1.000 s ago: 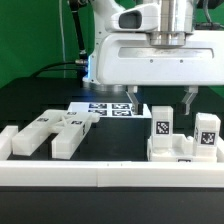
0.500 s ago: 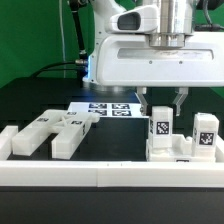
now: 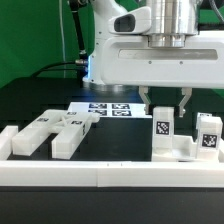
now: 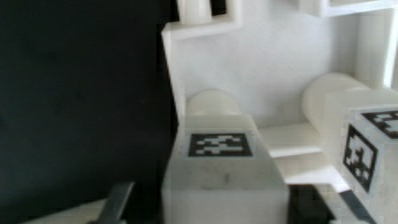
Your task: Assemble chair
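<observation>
The chair is in loose white pieces. One chunky piece stands at the exterior view's right, with two upright tagged posts. My gripper is down over its left post and shut on that post's top, one finger on each side. In the wrist view the same post runs between my dark fingers, its tag facing the camera, and my gripper straddles it. The second post stands free beside it and also shows in the wrist view.
A loose white chair piece with two long legs lies at the exterior view's left on the black table. The marker board lies behind it. A white rail borders the table's near edge. The arm's white body looms above.
The fingers have drawn in from a wide stance onto the left post. The two-post piece has shifted slightly toward the exterior view's right and nearer the rail.
</observation>
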Motion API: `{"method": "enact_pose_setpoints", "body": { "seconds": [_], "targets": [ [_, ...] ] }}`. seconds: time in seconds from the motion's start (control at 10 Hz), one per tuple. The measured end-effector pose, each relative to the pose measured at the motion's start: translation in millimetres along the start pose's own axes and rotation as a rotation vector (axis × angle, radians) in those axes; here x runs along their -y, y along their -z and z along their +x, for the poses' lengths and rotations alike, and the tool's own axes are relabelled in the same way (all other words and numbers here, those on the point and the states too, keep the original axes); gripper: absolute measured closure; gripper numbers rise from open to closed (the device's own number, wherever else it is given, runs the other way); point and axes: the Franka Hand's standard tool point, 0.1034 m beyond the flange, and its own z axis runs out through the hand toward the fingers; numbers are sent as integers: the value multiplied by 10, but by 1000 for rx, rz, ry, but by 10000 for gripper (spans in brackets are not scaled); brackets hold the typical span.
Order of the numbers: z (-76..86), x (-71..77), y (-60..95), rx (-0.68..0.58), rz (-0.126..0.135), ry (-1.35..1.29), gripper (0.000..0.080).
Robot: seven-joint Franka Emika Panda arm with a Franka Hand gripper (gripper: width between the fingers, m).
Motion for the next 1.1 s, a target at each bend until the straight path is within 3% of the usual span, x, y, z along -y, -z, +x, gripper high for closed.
{"method": "enact_pose_setpoints", "body": {
  "seconds": [1.1],
  "targets": [
    [-14,57,-10,36,42,-785,509]
  ]
}}
